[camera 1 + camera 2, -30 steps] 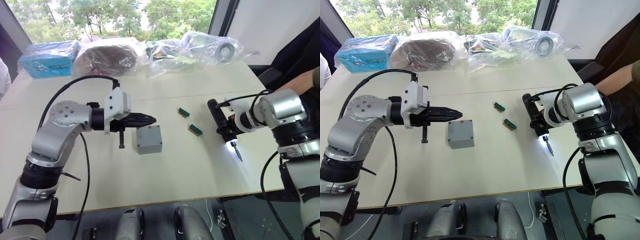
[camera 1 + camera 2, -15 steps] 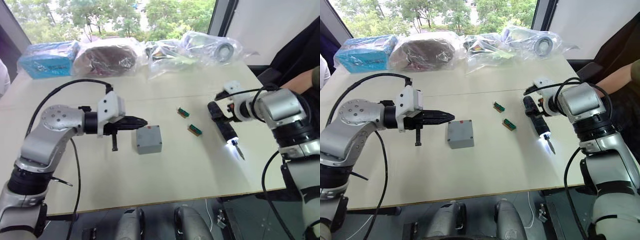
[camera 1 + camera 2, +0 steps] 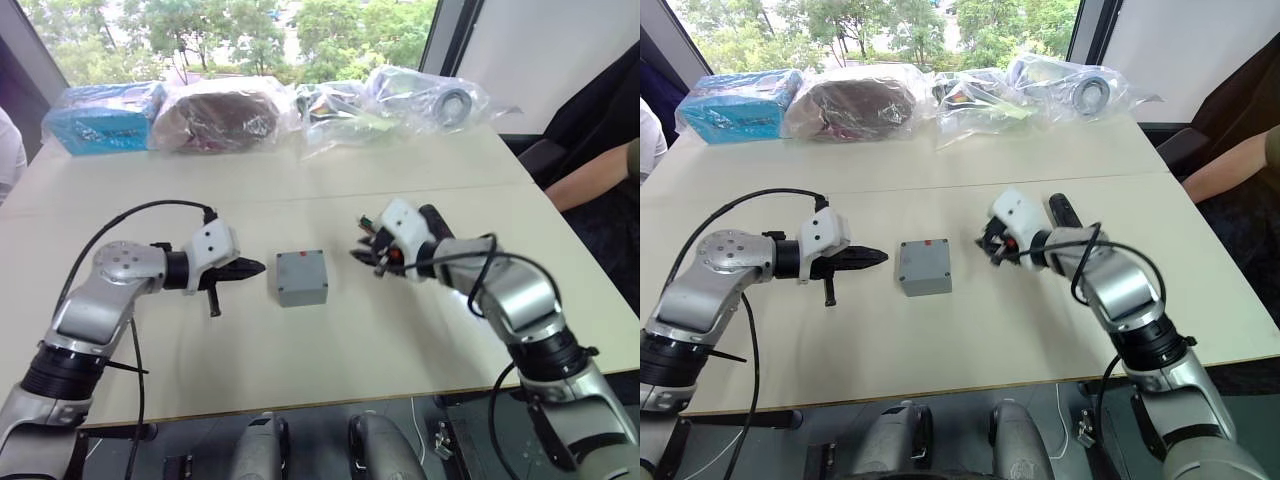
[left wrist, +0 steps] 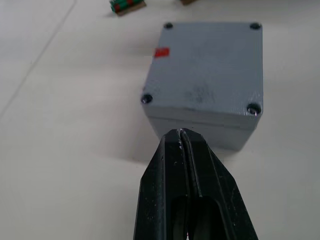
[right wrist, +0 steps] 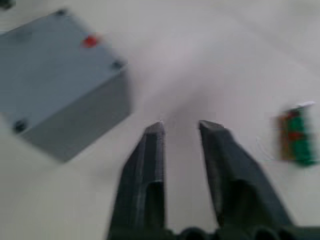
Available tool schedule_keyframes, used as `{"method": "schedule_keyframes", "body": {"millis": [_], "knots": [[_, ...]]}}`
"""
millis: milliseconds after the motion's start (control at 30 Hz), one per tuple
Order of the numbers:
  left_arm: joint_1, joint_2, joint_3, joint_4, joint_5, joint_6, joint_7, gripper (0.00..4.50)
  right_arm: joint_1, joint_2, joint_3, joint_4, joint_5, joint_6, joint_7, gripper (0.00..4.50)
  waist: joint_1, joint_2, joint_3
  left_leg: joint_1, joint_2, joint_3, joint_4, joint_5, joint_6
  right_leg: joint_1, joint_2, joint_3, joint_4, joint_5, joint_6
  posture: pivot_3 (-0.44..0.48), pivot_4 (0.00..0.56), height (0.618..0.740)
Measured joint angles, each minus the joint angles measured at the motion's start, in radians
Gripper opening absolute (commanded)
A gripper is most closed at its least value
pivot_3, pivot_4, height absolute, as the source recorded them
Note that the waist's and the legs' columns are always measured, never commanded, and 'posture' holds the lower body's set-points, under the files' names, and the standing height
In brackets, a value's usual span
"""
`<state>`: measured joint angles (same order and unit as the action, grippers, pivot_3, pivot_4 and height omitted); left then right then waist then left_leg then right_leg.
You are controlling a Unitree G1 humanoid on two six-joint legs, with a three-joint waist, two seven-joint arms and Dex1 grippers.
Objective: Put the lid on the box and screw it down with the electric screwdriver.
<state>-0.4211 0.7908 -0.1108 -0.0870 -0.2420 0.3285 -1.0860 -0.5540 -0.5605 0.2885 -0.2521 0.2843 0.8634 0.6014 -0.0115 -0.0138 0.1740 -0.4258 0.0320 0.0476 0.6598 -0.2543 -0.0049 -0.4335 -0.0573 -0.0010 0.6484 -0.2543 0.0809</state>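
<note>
Your lid (image 4: pixel 207 65) sits on the box (image 3: pixel 301 278) mid-bench; left end effector (image 4: pixel 184 134), pressed together, points at it as if to brace, right end effector (image 5: pixel 181 127) spread, empty

Head stereo pair looks down over table (image 3: pixel 330 350) from above, both arms visible. Wrist cams sit close, low, facing box (image 4: pixel 207 75) from opposite sides; all views share it.
</note>
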Motion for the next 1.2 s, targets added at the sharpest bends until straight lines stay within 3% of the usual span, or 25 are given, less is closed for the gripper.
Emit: {"method": "schedule_keyframes", "body": {"millis": [367,833,1033,1200], "knots": [[-0.056,-0.066,-0.097,0.136,0.105,-0.121,-0.013,0.0,0.028,0.079,0.096,0.005,-0.058,-0.032,0.007,0.07,0.002,0.0,0.0,0.0,0.0,-0.001,0.003,0.0,0.0,0.001,0.001,-0.001,0.001,0.0,0.0,0.0,0.15,0.74],[-0.145,-0.149,-0.113,0.291,0.17,-0.215,-0.033,0.0,0.046,0.071,0.107,-0.181,0.033,0.194,0.075,0.07,0.0,0.0,0.0,0.0,0.0,-0.002,0.003,0.0,0.0,0.002,0.001,-0.002,0.002,0.0,0.0,0.0,0.15,0.74],[-0.117,-0.097,-0.12,0.31,0.183,-0.256,-0.084,0.0,-0.008,-0.034,0.086,-0.16,0.001,0.165,0.082,0.07,0.0,0.0,0.0,0.0,0.0,-0.002,0.004,0.0,0.0,0.002,0.0,-0.001,0.002,0.0,0.0,0.0,0.15,0.74],[-0.041,-0.02,-0.101,0.227,0.162,-0.247,-0.145,0.0,-0.042,-0.056,0.047,0.001,-0.045,0.061,0.089,0.07,-0.002,0.0,0.0,0.0,0.0,-0.002,0.004,0.0,0.0,0.002,0.001,-0.001,0.002,0.0,0.0,0.0,0.15,0.74]]}}
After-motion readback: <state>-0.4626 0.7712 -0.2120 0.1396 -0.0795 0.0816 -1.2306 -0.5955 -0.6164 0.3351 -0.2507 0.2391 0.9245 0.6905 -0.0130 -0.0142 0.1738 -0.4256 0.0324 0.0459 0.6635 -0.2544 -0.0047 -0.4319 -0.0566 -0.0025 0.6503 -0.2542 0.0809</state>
